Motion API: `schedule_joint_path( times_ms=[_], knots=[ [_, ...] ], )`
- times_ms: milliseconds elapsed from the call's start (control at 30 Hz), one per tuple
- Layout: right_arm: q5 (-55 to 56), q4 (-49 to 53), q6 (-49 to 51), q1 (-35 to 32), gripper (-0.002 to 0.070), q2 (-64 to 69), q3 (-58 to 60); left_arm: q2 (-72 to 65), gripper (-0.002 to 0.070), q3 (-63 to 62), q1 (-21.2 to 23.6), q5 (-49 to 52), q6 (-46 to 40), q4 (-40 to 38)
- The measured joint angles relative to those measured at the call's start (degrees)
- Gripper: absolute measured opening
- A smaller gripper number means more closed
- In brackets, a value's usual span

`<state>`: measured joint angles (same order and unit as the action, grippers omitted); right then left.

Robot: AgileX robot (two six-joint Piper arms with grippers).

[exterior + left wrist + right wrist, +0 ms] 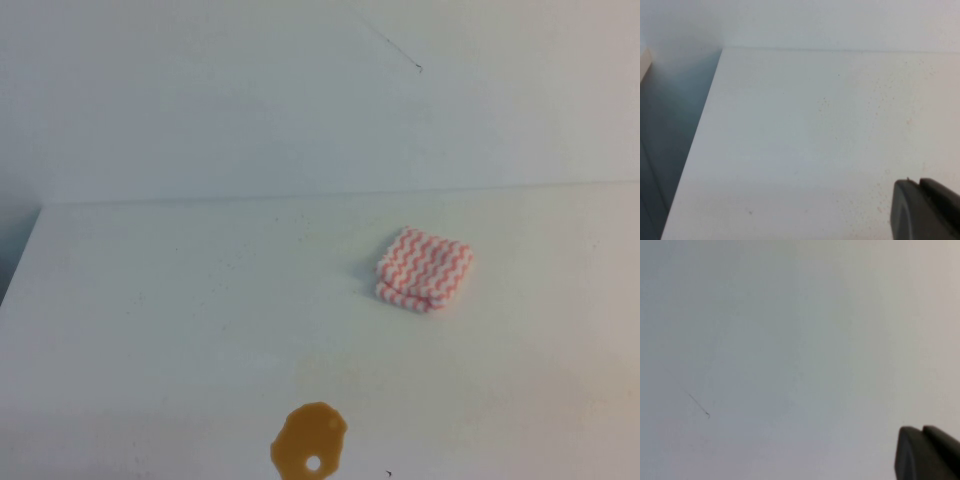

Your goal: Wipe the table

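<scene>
- The right gripper [923, 437] is closed, its two dark fingers pressed together with nothing between them. It shows only in its own wrist view, set against the pale wall [790, 340].
- A thin hairline mark [699, 405] crosses that wall. The high view shows the same mark [400, 52] on the wall behind the cloth [425, 268], higher up.
- The left gripper [920, 192] is also closed, with only a thin seam between its fingers, and it holds nothing. It hangs over bare tabletop, and how far it is from the cloth cannot be told.
- Neither arm appears in the high view.
- The cloth, striped in red and white zigzags, lies folded into a thick square, flat on the white table [150, 300] and touching nothing else.
- A brown puddle [300, 445] with a small pale spot in it sits on the robot's side of the cloth and to its left, well apart from it, at the near edge of the high view.
</scene>
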<state>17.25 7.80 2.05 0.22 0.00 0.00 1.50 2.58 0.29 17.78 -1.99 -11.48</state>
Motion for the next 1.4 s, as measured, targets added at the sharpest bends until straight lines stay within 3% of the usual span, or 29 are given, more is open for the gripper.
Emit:
schedule_joint_path(
  times_ms=[267,467,567,667,833,900,1133,1200,1400],
  knots=[
    [-0.21,-9.41,-1.55,0.00,-0.0003,0.00,-0.68,0.00,0.0001,0.00,0.00,0.00,0.00,0.00],
    [-12.82,-8.37,-3.97,0.00,-0.0003,0.21,-13.40,0.00,0.0000,0.00,0.00,0.00,0.00,0.00],
    [-25.83,-8.24,-4.33,0.00,-0.0003,4.80,-22.21,0.00,0.0000,0.00,0.00,0.00,0.00,0.00],
    [-37.54,-8.24,-4.46,0.00,-0.0002,12.48,-31.14,0.00,0.0001,0.00,0.00,0.00,0.00,0.00],
    [-46.16,-10.44,-8.39,0.00,-0.0002,27.71,-39.05,0.00,0.0000,0.00,0.00,0.00,0.00,0.00],
    [-46.72,-17.16,-13.44,0.00,-0.0002,33.59,-40.51,0.00,0.0001,0.00,0.00,0.00,0.00,0.00],
    [-48.81,-47.20,-45.58,0.00,-0.0001,58.30,-46.86,0.00,0.0001,0.00,0.00,0.00,0.00,0.00],
    [-50.75,-52.55,-50.07,0.56,-0.0001,65.64,-49.63,0.00,0.0000,0.00,0.00,0.00,0.00,0.00],
    [-48.91,-50.67,-51.26,10.62,0.0000,86.06,-61.90,0.00,0.0000,0.00,0.00,0.00,0.00,0.00]
  ],
)
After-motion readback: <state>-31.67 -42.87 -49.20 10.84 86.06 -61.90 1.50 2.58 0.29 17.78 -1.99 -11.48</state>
